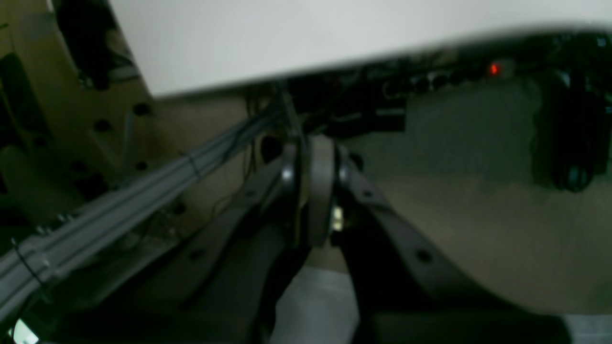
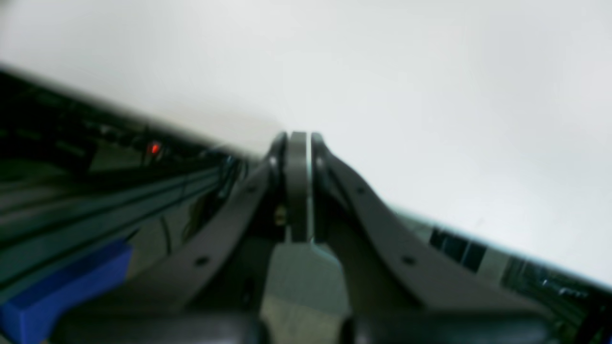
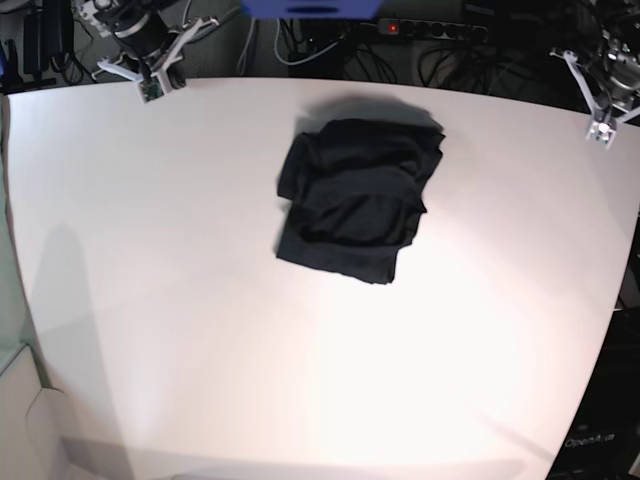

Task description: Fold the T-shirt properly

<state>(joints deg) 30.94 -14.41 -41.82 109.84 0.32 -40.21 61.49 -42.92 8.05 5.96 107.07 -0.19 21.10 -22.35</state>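
On the white table [image 3: 150, 300], mid-far, the T-shirt [image 3: 355, 195] lies roughly bundled, untouched; I see the left gripper [image 1: 313, 191] and right gripper [image 2: 299, 186] pressed together, empty, and would flatten wrinkles before any final fold.

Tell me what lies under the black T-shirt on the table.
The T-shirt lies bunched in folded layers on the white table, which shows bare all around it. Whatever sits beneath the cloth, or between its layers, is covered and cannot be seen.
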